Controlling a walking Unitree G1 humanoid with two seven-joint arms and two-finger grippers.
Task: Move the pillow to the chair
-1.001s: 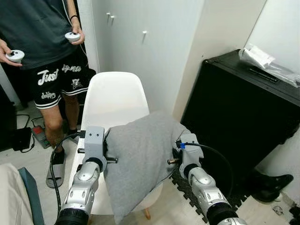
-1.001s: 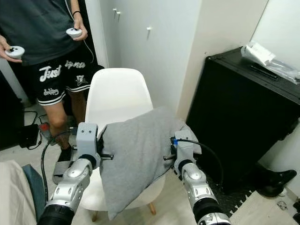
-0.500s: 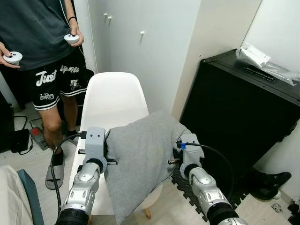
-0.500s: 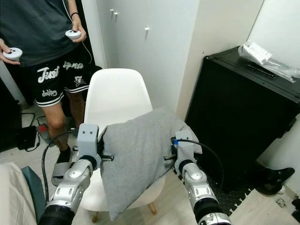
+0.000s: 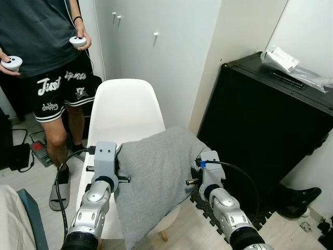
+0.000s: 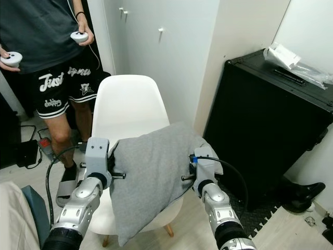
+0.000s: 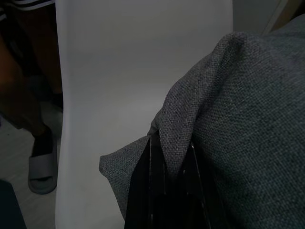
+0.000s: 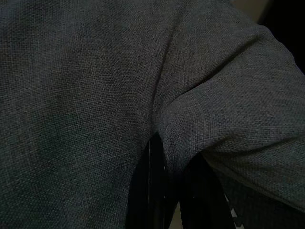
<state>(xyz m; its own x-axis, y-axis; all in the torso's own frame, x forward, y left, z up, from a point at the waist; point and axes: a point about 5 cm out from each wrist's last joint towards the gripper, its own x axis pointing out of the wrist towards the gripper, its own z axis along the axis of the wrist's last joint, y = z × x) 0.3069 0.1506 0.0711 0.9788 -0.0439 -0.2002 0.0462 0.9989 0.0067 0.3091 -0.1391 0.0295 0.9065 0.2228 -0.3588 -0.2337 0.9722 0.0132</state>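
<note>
You hold the grey pillow point(image 5: 156, 182) slung between both arms above the white chair point(image 5: 125, 112), its low corner off the seat's front. The left gripper point(image 7: 169, 164) and right gripper point(image 8: 174, 162) each pinch only a fabric fold; it may slip or slide floorward on release.

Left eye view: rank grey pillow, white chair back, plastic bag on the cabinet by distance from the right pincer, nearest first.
1. grey pillow: pinched in the right pincer.
2. white chair back: ahead, to its left.
3. plastic bag: far right, atop the black cabinet.
</note>
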